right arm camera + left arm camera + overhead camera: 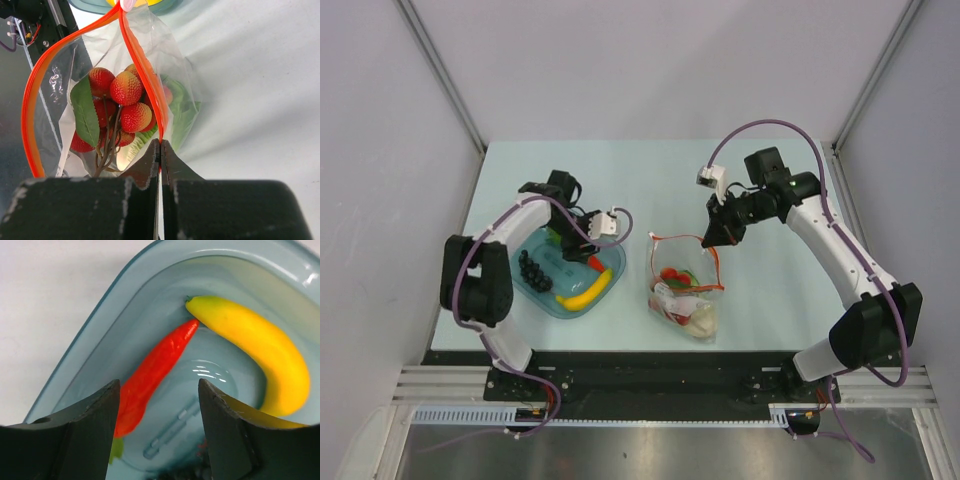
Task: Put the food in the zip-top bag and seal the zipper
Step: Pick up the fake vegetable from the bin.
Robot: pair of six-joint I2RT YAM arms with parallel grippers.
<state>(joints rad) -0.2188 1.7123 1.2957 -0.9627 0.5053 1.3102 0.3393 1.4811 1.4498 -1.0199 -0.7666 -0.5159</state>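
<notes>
In the left wrist view, a red-orange pepper (pixel 155 367) and a yellow banana (pixel 260 345) lie in the teal bowl (pixel 110 325). My left gripper (pixel 159 405) hangs open just over them, the pepper's stem end by its left finger. From above, a dark grape bunch (pixel 532 268) lies in the same bowl (pixel 552 305). The zip-top bag (pixel 685 298) stands mouth open and holds the red berry cluster (pixel 125 95) and the cabbage (pixel 186 112). My right gripper (pixel 160 145) is shut on the zipper (pixel 142 65) and holds that edge up.
The bowl sits left of the bag on the pale table (pixel 770 300), about a hand's width apart. Grey walls (pixel 380 150) close in both sides and the back. The table's near edge runs just in front of the bowl and the bag.
</notes>
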